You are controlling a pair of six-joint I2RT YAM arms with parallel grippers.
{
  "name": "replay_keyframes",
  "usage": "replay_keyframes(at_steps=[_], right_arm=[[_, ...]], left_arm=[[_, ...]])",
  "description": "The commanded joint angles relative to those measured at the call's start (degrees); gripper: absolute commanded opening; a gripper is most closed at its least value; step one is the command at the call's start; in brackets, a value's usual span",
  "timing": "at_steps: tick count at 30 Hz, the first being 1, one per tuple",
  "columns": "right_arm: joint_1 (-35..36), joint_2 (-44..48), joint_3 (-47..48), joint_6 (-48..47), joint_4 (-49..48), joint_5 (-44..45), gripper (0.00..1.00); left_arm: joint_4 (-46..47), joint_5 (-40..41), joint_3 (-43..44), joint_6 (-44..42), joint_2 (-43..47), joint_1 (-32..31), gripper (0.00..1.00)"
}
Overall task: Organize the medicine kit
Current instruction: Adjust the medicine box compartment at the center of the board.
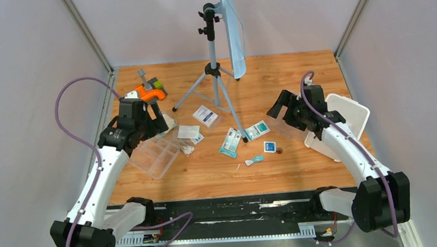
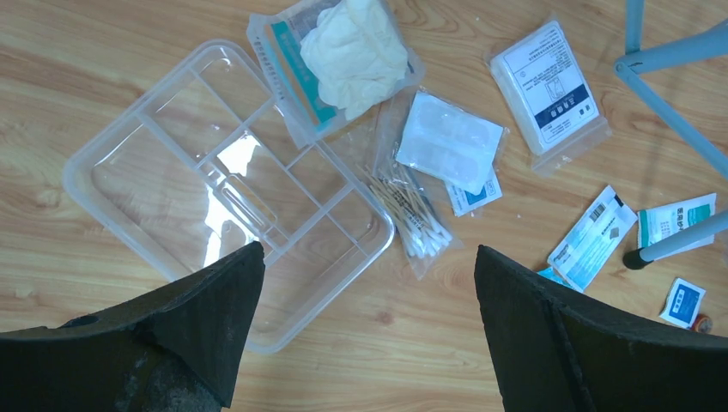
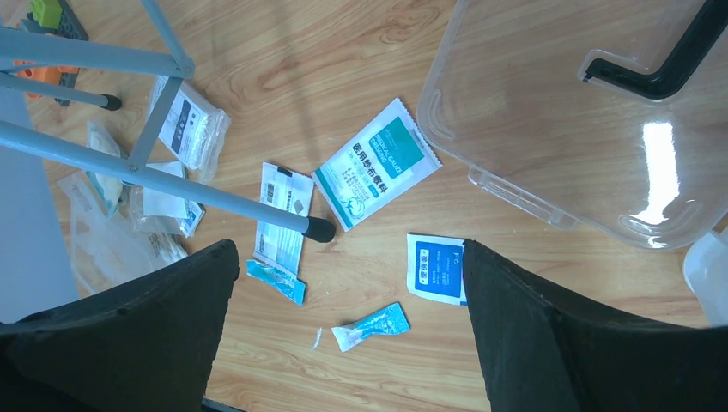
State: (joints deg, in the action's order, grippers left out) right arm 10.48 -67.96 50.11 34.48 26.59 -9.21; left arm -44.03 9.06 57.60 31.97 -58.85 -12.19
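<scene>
Tripod legs (image 1: 234, 118) cross scattered packets (image 1: 231, 140) between tray (image 2: 163, 184) and lid (image 3: 541, 112); left gripper (image 2: 369, 251), right gripper (image 3: 350, 245) spread.

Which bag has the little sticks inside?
The clear bag of cotton swabs, lying beside the clear tray. Its neighbour, the glove bag, holds only soft white gloves.

The clear divided tray (image 2: 77, 172) lies flat on the left of the tabletop (image 1: 208, 176); a glove bag (image 2: 348, 56) sits at its far edge, cotton swabs (image 2: 414, 210) just beside; a teal packet (image 3: 378, 163) and a blue packet (image 3: 436, 268) lie mid-tabletop; the clear lid (image 3: 549, 129) rests beside the white tub (image 1: 352, 113) on the right.
</scene>
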Motion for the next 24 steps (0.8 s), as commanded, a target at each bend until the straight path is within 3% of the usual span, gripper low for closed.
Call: replay_keyframes(at_steps=[1, 13, 24], right_arm=[[0.59, -0.05, 2.62, -1.32, -1.29, 0.38, 1.0], [3.27, -1.33, 3.84, -1.7, -1.3, 0.28, 1.0], [4.45, 1.15, 3.01, -1.95, -1.45, 2.79, 1.0]], left_arm=[[-0.03, 0.92, 1.7, 0.13, 0.69, 0.41, 1.0], [-10.6, 8.2, 3.85, 5.78, -9.47, 2.83, 0.97], [-12.47, 8.36, 1.09, 12.69, -13.89, 11.49, 0.89]])
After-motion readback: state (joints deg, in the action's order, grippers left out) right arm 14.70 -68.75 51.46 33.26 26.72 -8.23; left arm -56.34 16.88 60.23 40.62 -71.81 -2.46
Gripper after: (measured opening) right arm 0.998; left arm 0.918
